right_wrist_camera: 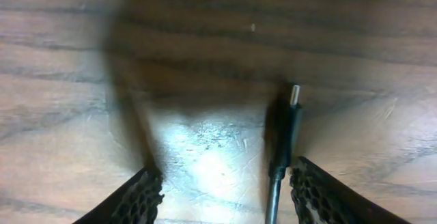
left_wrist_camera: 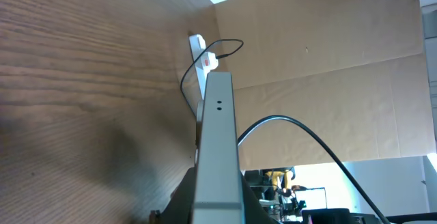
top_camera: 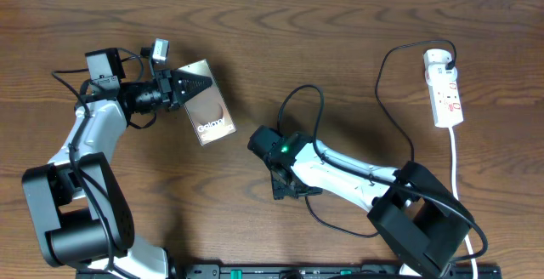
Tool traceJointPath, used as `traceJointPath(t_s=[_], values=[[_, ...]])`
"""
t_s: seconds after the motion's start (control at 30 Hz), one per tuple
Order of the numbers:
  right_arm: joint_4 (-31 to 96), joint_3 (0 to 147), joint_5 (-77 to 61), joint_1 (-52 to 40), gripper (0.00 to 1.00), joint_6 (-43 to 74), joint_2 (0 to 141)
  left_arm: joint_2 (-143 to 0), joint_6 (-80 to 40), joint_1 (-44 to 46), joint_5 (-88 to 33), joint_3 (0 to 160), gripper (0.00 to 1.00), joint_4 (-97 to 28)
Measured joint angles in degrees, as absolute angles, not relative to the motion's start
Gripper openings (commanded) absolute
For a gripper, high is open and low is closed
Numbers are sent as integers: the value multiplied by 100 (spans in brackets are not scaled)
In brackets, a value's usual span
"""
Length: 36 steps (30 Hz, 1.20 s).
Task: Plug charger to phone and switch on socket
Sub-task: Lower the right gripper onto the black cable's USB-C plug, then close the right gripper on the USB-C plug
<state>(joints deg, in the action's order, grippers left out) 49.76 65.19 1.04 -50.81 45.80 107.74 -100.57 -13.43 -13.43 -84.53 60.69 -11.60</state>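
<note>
Wooden worktop (top_camera: 340, 41), brown grain: left pincer (top_camera: 202, 83) clamps phone (top_camera: 211, 117) at upper left; right pincer (right_wrist_camera: 225, 183) stands open, charger (right_wrist_camera: 283, 132) lying between its fingers at centre frame. Cable judged limp, light; grasp stiff connector body just behind metal tip.

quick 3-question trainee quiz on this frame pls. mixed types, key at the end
1. Fill the blank: the right gripper has its jaws ___, with the charger lying on the table between them.
2. True or false: the charger is already plugged into the phone.
3. The phone is: A) lying untouched on the table; B) held by the left gripper; C) held by the right gripper.

Key: 1 open; 2 false; 3 B.
</note>
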Motion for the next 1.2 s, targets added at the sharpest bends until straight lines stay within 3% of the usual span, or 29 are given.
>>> traceJointPath(t_s=[0.47, 0.7, 0.83, 1.2], values=[[4919, 6506, 78, -5081, 42, 4584, 10774, -10057, -1343, -1343, -8453, 6069, 7, -1162], [4888, 6501, 82, -5081, 32, 4582, 10774, -10057, -1343, -1343, -8405, 6069, 7, -1162], [4880, 6497, 82, -5081, 20, 4584, 10774, -10057, -1343, -1343, -8385, 6069, 7, -1160], [4880, 6488, 84, -5081, 8, 4582, 10774, -10057, -1343, -1343, -8385, 6069, 7, -1162]])
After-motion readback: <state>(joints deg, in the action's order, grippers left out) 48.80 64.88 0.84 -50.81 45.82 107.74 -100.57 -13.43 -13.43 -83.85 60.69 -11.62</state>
